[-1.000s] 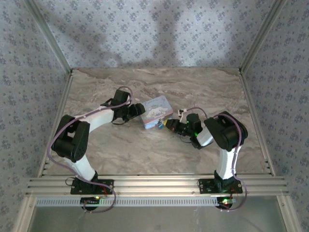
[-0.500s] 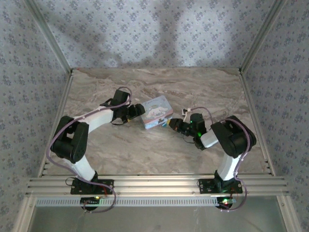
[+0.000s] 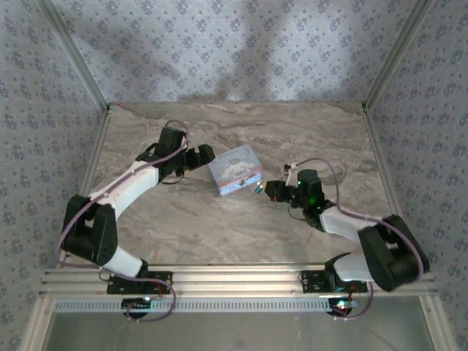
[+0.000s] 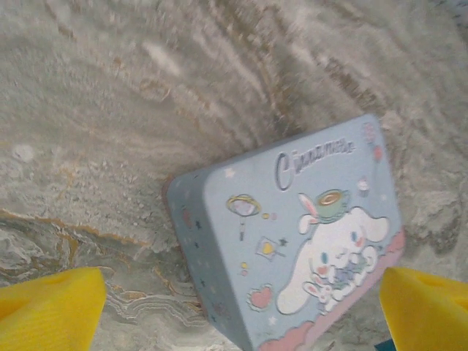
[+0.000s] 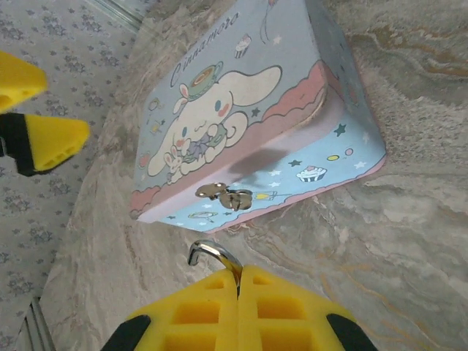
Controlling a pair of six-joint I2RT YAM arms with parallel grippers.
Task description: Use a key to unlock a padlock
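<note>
Near the middle of the table [image 3: 219, 234], a bent metal hook [image 5: 212, 255], likely the padlock's loop, pokes out of the right gripper [image 5: 240, 276], whose jaws pinch it tight just in front of the clasp [image 5: 223, 196] on the box [image 5: 241, 102], while the left gripper [image 3: 204, 156] rises with jaws wide apart at the box's other side.

The top external camera sits high above and behind the arm bases, facing forward and down, far from the tin [image 3: 235, 169], which lies near the middle of the table [image 3: 219, 234]; the left wrist camera hangs close above the tin [image 4: 292, 248], looking steeply down on its lid; the right wrist camera sits low beside the tin's [image 5: 241, 95] latch side, looking across it to the left gripper [image 5: 67, 106] beyond; all three views share the tin.
</note>
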